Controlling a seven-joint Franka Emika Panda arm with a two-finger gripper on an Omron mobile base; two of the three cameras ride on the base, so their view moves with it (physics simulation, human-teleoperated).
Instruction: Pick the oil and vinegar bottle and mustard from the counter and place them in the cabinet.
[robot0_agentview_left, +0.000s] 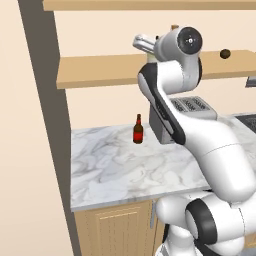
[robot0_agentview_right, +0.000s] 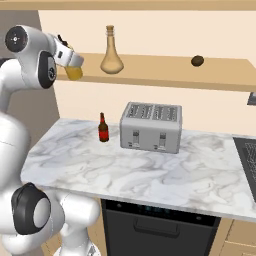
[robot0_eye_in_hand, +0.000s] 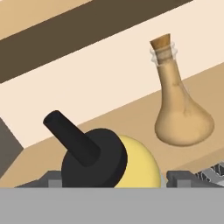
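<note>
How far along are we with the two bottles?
Done: the flask stands upright on the cabinet shelf. In hand: the mustard sits between the gripper fingers at the shelf's left end, beside the flask; I cannot tell if it rests on the shelf yet. Left: release it there and pull the arm back. The dark red bottle and toaster stay on the counter.

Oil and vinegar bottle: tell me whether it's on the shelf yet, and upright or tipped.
On the shelf, upright. The bottle stands on its belly on the cabinet plank, cork on top, apart from the gripper.
</note>
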